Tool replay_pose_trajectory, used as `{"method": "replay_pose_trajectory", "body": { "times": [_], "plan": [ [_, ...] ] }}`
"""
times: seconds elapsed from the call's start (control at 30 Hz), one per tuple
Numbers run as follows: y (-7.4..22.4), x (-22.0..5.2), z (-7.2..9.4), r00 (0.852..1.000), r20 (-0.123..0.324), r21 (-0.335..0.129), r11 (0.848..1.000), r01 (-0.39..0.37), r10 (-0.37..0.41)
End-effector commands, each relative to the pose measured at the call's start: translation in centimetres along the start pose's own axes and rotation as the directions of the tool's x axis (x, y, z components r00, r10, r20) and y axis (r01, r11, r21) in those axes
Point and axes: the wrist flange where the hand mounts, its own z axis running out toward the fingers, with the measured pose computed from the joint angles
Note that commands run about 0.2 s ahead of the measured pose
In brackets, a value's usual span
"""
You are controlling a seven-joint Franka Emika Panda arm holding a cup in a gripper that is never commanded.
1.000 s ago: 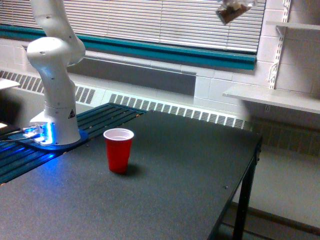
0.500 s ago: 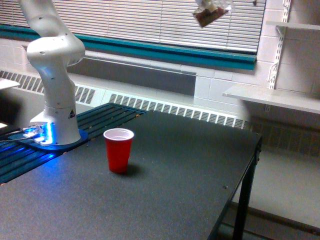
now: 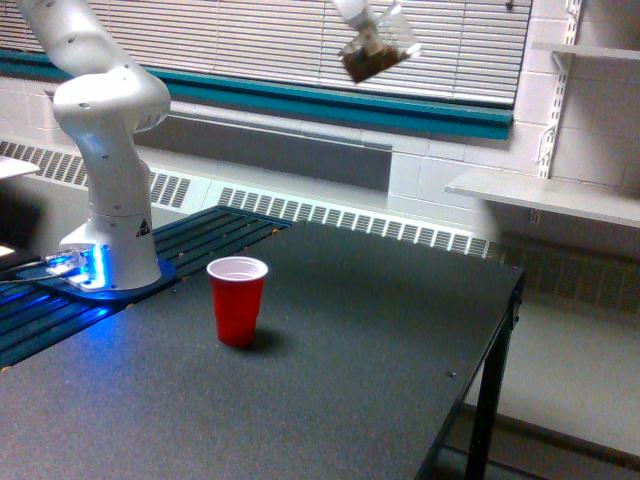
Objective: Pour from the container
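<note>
Clear plastic, tilted, with brown granular bits gathered at its lower end: the container point(image 3: 376, 52) hangs high in the air near the top of the exterior view, in front of the white window blinds point(image 3: 250, 40). Only a sliver of the gripper point(image 3: 352, 10) shows at the upper edge, touching the container's top; whether its jaws clamp the container I cannot tell, since they are cut off by the frame. Well below and toward the exterior view's left, a red plastic cup point(image 3: 238, 300) with a white inside stands upright on the dark table point(image 3: 350, 360). The arm's white base point(image 3: 112, 215) stands at the table's left end.
</note>
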Motion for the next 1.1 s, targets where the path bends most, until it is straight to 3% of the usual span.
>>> {"method": "replay_pose_trajectory", "body": {
  "times": [0.03,0.27,0.53,1.1],
  "plan": [
    [2.9,-2.2,0.8,0.998,0.036,-0.043,0.998,-0.041,0.042],
    [6.7,-4.3,1.9,0.994,0.059,-0.107,0.991,-0.085,0.091],
    [11.8,-5.9,3.8,0.985,0.084,-0.205,0.97,-0.133,0.153],
    [17.0,-7.1,4.7,0.963,0.118,-0.294,0.935,-0.198,0.241]
  ]
}}
